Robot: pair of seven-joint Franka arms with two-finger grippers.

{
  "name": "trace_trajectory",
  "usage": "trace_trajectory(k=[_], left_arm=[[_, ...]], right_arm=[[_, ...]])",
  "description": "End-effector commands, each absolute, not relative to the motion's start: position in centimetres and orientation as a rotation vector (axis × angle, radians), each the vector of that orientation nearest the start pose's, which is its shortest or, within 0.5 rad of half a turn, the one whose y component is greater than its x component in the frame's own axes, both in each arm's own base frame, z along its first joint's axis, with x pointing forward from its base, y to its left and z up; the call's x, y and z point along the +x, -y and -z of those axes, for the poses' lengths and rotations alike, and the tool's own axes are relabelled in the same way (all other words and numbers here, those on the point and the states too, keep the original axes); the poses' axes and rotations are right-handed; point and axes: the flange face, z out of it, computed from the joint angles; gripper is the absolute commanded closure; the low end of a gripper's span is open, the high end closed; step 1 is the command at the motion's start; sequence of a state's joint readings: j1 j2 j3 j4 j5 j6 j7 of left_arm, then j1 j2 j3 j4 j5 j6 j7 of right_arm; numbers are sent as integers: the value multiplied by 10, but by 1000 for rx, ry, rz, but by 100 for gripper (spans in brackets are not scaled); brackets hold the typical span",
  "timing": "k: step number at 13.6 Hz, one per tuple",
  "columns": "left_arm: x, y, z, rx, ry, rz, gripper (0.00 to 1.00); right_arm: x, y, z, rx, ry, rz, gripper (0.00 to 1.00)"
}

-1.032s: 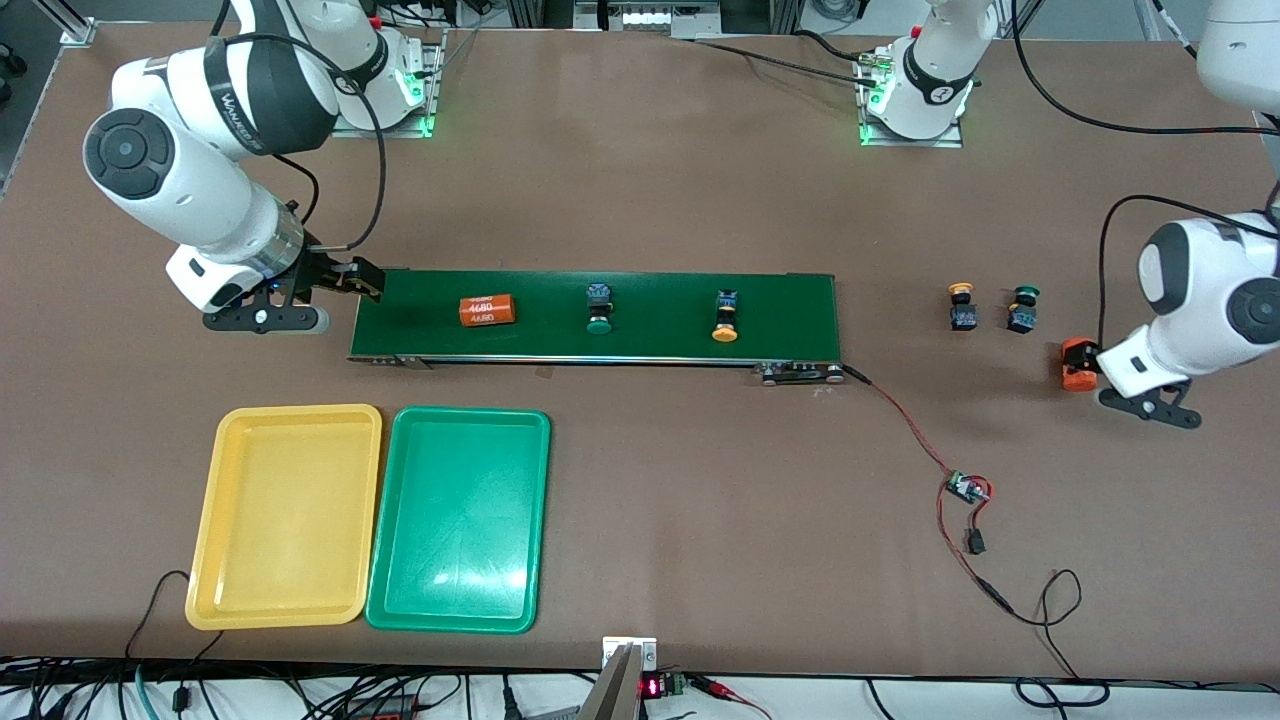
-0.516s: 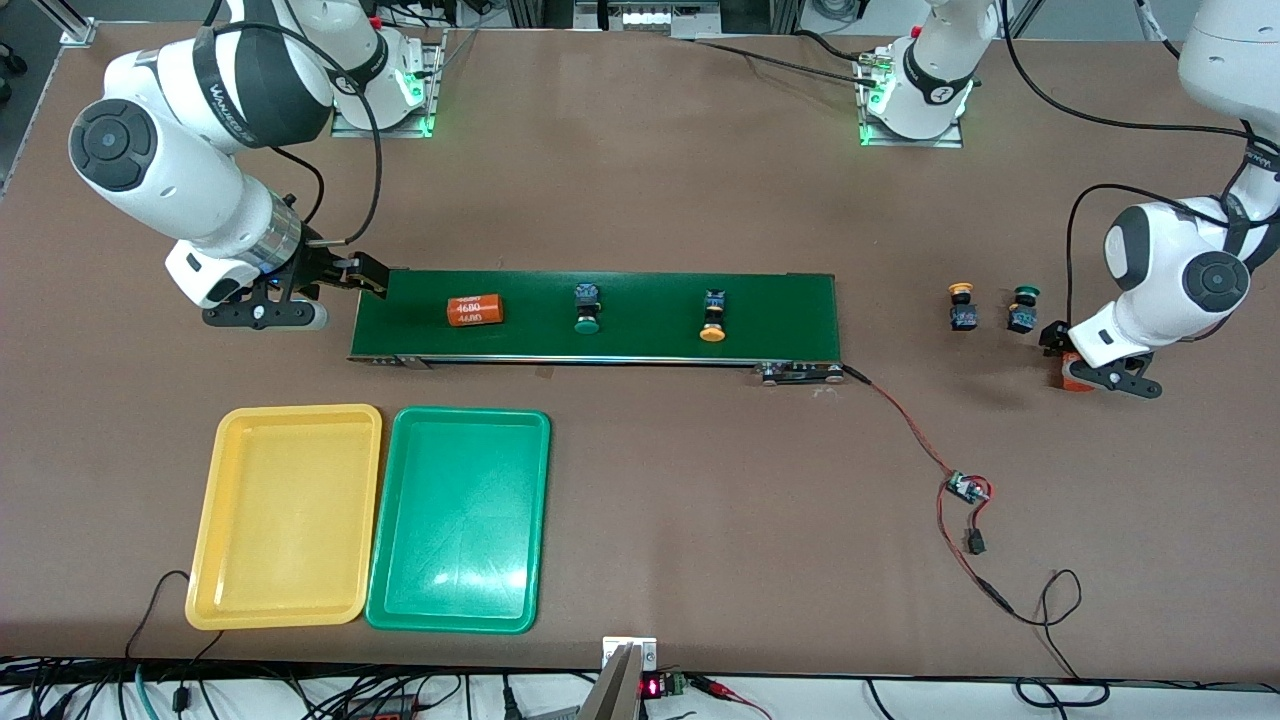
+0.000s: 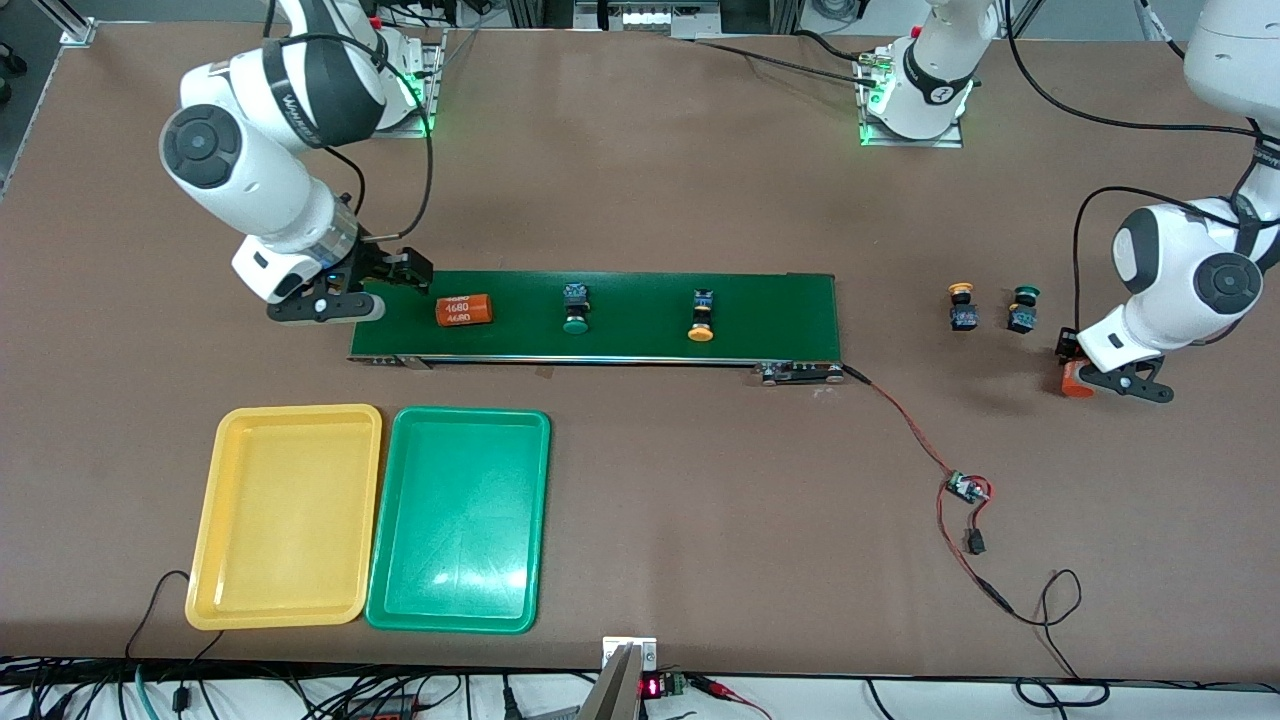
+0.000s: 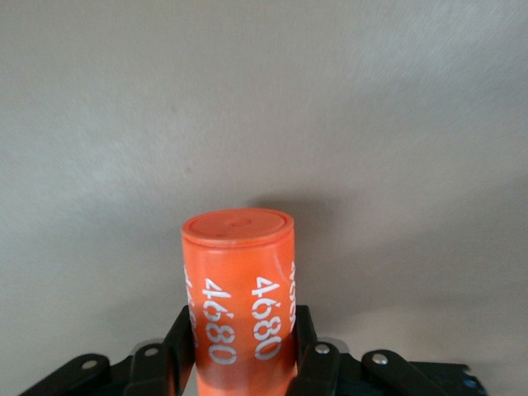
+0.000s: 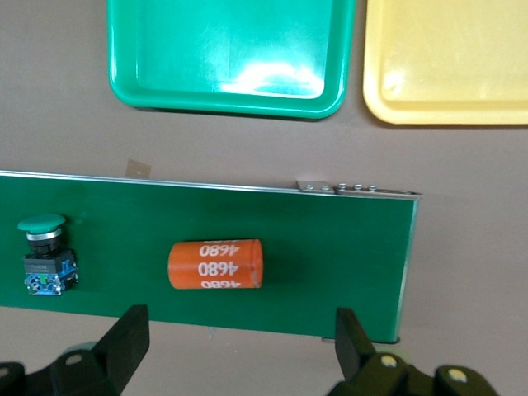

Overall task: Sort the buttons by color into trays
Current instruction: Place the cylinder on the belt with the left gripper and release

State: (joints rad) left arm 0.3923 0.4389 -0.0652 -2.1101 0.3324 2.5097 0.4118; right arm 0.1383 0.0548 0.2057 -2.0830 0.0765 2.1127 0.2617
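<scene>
the yellow tray (image 3: 285, 517) and the green tray (image 3: 459, 520) lie side by side, nearer the front camera than the conveyor belt (image 3: 640, 345), the yellow one toward the right arm's end. on the belt lie an orange cylinder (image 3: 464, 309), a green button (image 3: 574, 308) and a yellow button (image 3: 702, 316), with the right gripper (image 5: 239, 346) spread wide over the belt's end by the cylinder. off the belt's other end stand a second yellow button (image 3: 962, 307) and a second green button (image 3: 1023, 309), and past them the left gripper (image 4: 243, 363) clasps another orange cylinder (image 4: 239, 297) between its fingers.
</scene>
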Motion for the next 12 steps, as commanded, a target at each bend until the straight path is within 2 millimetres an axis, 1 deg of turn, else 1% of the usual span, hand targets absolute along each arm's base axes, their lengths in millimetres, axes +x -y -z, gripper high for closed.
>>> trace_trajectory(k=[1, 2, 3, 4, 5, 6, 7, 8, 9, 11, 12], left_arm=[[582, -154, -249, -2924, -722, -184, 80], [593, -136, -262, -2908, -822, -209, 80], [598, -117, -275, -2881, -938, -230, 79], [601, -98, -281, -2852, -1070, -234, 77], [602, -72, -283, -2833, -1205, -220, 77], [603, -43, -286, -2794, -1333, -229, 76], [602, -14, -295, -2760, -1422, -240, 76], [599, 14, -301, -2731, -1499, -252, 74], [594, 45, -305, -2685, -1608, -271, 75], [579, 117, -310, -2568, -1838, -267, 75], [568, 159, -316, -2498, -1947, -249, 75]], right_arm=[[502, -202, -394, -3062, 20, -42, 0], [497, -211, -389, -3063, 6, -45, 0], [491, -222, -382, -3063, 2, -51, 0], [485, -232, -377, -3062, -5, -51, 0], [480, -242, -368, -3062, -10, -64, 0], [475, -253, -364, -3060, -13, -72, 0], [472, -261, -358, -3059, -33, -85, 0], [468, -270, -352, -3057, -37, -96, 0], [466, -276, -346, -3055, -32, -101, 0], [465, -283, -336, -3048, -19, -105, 0], [464, -286, -332, -3049, -31, -111, 0]])
